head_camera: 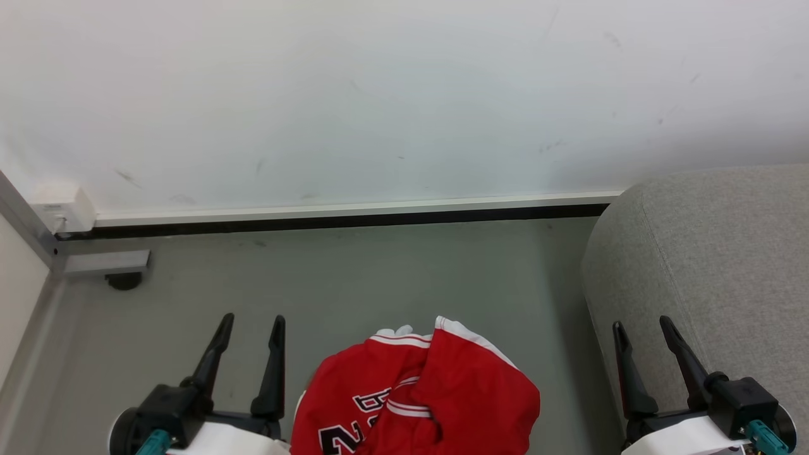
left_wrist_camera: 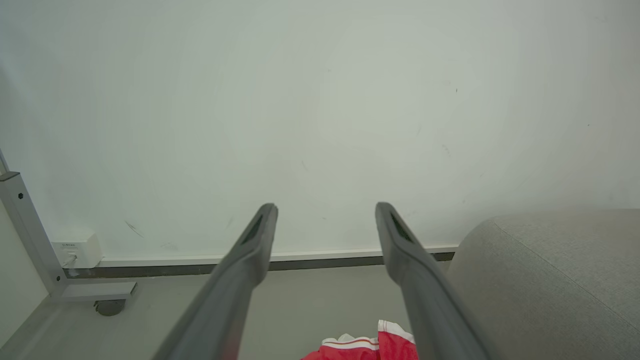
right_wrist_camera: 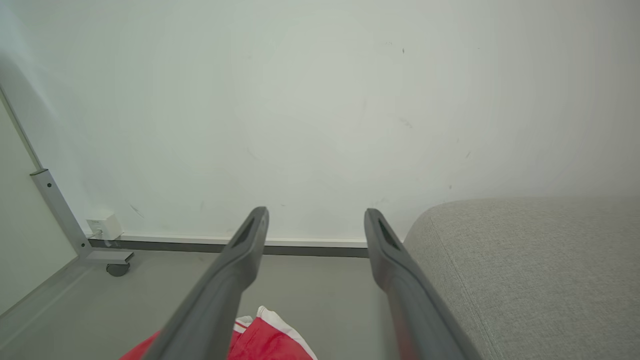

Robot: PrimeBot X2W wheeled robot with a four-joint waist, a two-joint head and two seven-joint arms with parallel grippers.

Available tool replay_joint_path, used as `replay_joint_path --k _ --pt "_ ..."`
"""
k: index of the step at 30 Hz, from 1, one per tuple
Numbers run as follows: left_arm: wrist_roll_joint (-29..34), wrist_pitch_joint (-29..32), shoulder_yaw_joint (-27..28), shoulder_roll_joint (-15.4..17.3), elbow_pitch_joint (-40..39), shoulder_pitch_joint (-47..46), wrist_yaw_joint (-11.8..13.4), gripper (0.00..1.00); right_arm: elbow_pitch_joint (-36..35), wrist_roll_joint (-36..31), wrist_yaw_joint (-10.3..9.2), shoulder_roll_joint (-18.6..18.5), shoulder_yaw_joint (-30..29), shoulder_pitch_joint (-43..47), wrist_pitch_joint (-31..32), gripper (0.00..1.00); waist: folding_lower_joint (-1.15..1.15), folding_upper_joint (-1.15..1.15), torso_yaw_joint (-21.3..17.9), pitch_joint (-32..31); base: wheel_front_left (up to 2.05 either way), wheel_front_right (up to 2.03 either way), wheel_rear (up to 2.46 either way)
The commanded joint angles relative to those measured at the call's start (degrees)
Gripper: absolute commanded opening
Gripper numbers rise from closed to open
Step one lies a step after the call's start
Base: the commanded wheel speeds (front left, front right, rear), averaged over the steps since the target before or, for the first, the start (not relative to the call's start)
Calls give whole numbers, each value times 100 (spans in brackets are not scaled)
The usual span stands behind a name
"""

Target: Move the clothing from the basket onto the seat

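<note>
Left end effector [head_camera: 253, 318], right end effector [head_camera: 642, 322] flank clothing [head_camera: 455, 385].

clothing [head_camera: 417, 398] left of seat [head_camera: 714, 265], seemingly apart, wall [head_camera: 379, 95] behind both

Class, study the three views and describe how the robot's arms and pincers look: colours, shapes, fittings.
The left pincer and right pincer each have two long, slim, dark fingers tapering to narrow tips, with a slot-like recess near each tip. They rise from black blocky mounts on white forearms. A teal fitting juts beside each mount.
</note>
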Motion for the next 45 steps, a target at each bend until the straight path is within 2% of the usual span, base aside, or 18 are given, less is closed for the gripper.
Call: replay_joint_path --k 1,16,24,35,45 --pt "47 -4 9 19 10 -16 -4 100 15 -17 -12 -23 2 -73 -17 100 0 0 3 1 0 0 0" --pt "-20 -4 16 19 59 0 -8 100 42 27 -12 -22 29 -99 -10 100 0 0 -46 54 0 0 0" --pt "-72 -3 34 20 177 -71 -45 100 -14 66 -12 -22 111 -183 -10 100 0 0 -269 297 0 0 0" --pt "-49 -3 63 50 1028 -486 -71 100 -221 224 -12 -20 55 -429 -9 100 0 0 -890 956 0 0 0" --pt "303 -3 -485 527 2388 -1338 -112 100 -659 361 -12 -17 -113 -699 -10 100 0 0 -1370 1842 0 0 0"
